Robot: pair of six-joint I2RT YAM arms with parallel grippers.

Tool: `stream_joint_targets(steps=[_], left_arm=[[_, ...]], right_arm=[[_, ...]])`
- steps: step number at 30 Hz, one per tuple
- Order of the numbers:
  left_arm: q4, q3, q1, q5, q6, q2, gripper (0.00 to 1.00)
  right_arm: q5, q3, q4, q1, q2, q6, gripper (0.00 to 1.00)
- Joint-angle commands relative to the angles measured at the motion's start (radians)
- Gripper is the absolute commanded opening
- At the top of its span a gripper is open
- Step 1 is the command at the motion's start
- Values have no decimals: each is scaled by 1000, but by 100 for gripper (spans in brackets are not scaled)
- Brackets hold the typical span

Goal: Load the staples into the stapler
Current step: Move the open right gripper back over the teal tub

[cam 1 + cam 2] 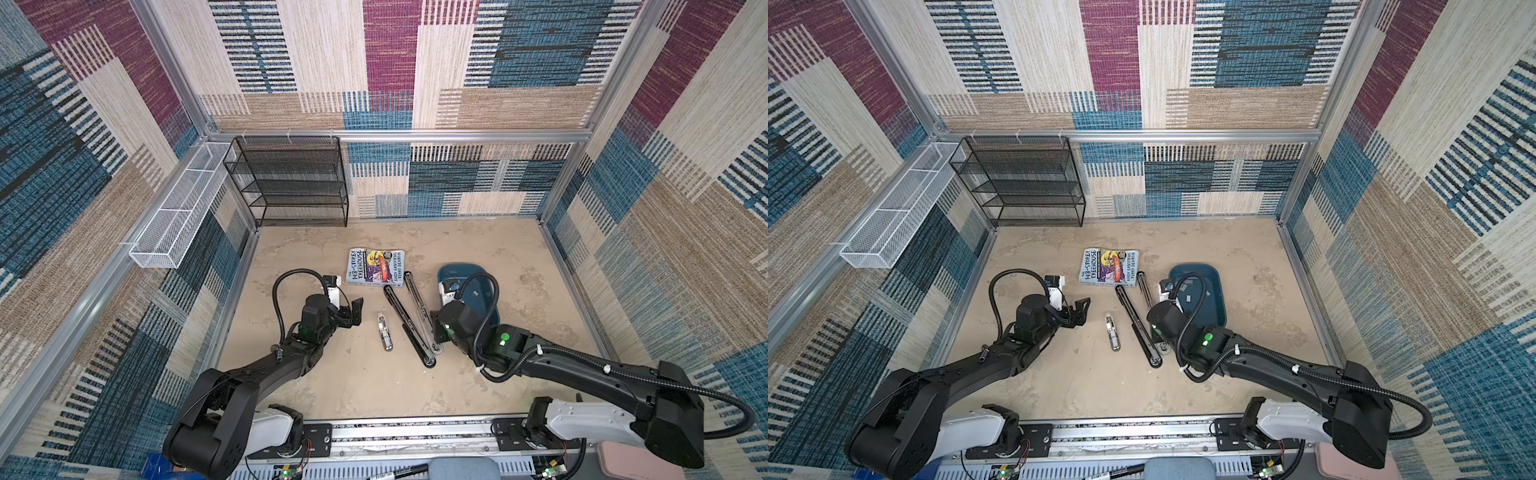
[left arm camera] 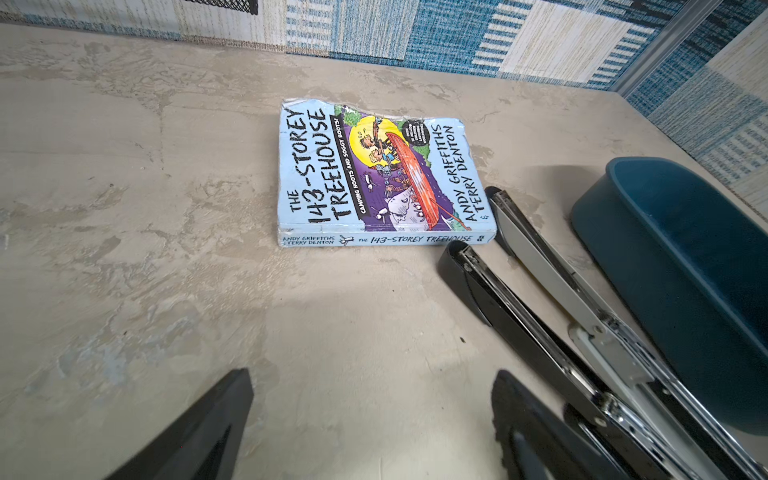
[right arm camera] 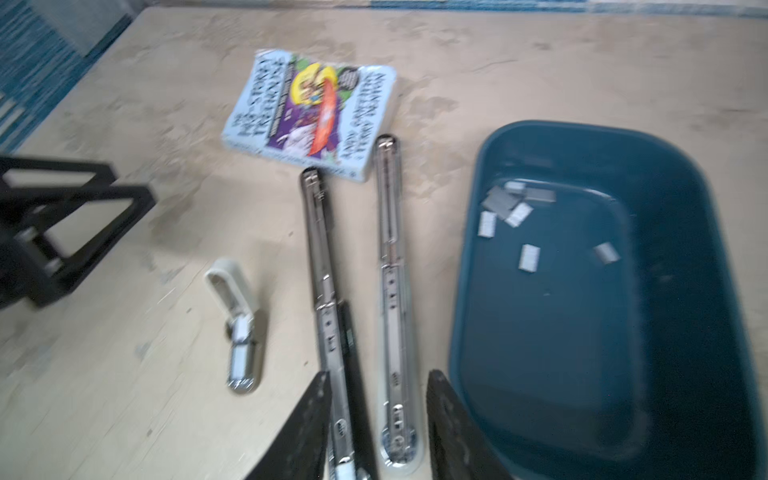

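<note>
- The table [image 1: 519, 374] is a mottled beige top inside patterned walls.
- A black mesh rack [image 1: 291, 183] stands at the far left, with a white mesh basket [image 1: 178, 208] on the left wall.
- The blue tray [image 3: 540, 353] lies right of centre, partly hidden under the right arm in both top views.
- Two long staplers, one black and one pale grey, lie opened out flat at the centre. Their hinges are about midway and their tips are far, just beside the book [image 1: 376, 266].
- The left gripper [image 2: 374, 374] hovers left of the staplers, jaws wide apart and empty.
- The right gripper [image 3: 379, 374] hangs over the pale grey stapler's near end with its jaws partly apart. They straddle that stapler, but that blurred view does not show whether they touch it.
- A small chrome-and-white piece [image 1: 385, 332] lies left of the staplers.
- The staples [image 3: 507, 203] lie loose in the tray, mostly clustered at its far end.
</note>
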State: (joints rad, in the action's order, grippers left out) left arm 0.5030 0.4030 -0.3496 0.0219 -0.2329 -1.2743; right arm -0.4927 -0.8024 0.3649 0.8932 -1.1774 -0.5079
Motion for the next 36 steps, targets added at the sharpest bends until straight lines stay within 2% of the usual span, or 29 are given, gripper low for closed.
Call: stream_joint_targets(steps=[1, 3, 6, 13, 20, 26, 36], left_arm=[[0, 23, 0, -18, 26, -17, 94], [-5, 32, 0, -18, 28, -26, 94], [-11, 44, 1, -24, 31, -40, 94], [-25, 63, 1, -21, 35, -56, 94], [-18, 64, 1, -31, 37, -63, 94], [-27, 83, 1, -27, 44, -88, 94], [-18, 71, 0, -28, 40, -73, 94]], right_arm=[[18, -15, 14, -148, -16, 33, 39], [63, -29, -6, -251, -61, 43, 39], [130, -71, -31, -342, -171, 53, 38], [245, -192, -43, -452, -429, 127, 37], [259, -238, -18, -488, -509, 155, 41], [322, -253, -15, -490, -580, 163, 36], [314, -274, 2, -490, -644, 163, 32]])
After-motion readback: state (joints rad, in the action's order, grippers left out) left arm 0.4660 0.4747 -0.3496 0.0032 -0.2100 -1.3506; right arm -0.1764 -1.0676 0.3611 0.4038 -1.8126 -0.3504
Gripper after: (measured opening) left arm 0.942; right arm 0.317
